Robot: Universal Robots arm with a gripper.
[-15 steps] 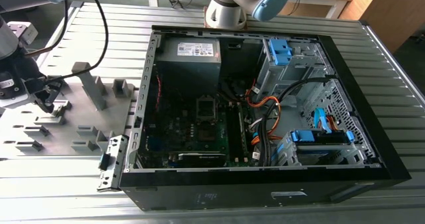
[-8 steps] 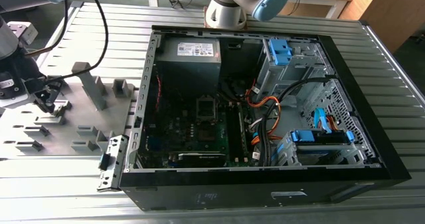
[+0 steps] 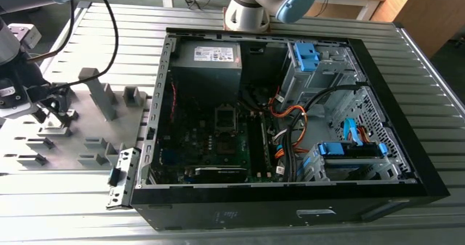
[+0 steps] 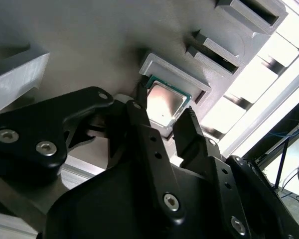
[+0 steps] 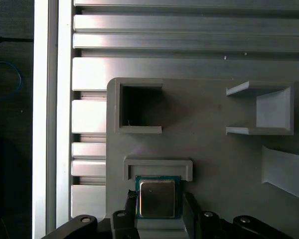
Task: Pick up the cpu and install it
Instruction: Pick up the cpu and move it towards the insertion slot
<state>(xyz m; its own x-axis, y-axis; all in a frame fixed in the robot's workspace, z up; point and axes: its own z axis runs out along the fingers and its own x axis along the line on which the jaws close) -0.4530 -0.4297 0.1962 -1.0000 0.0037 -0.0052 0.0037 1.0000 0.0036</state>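
Tool sits low over the cpu, at the exterior view's far left; whether it grips cannot be told. Cpu lies seated in the grey fixture on the counter. Risk: off-centre closure could tilt or jam it.

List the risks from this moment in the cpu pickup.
1. The thin cpu lies in a shallow pocket against the fixture's raised lip, with the hand around it; an off-centre grip might tilt or jam it.
2. The socket frame sits deep in the open case near orange cables, which the hand could perhaps snag on the way in.
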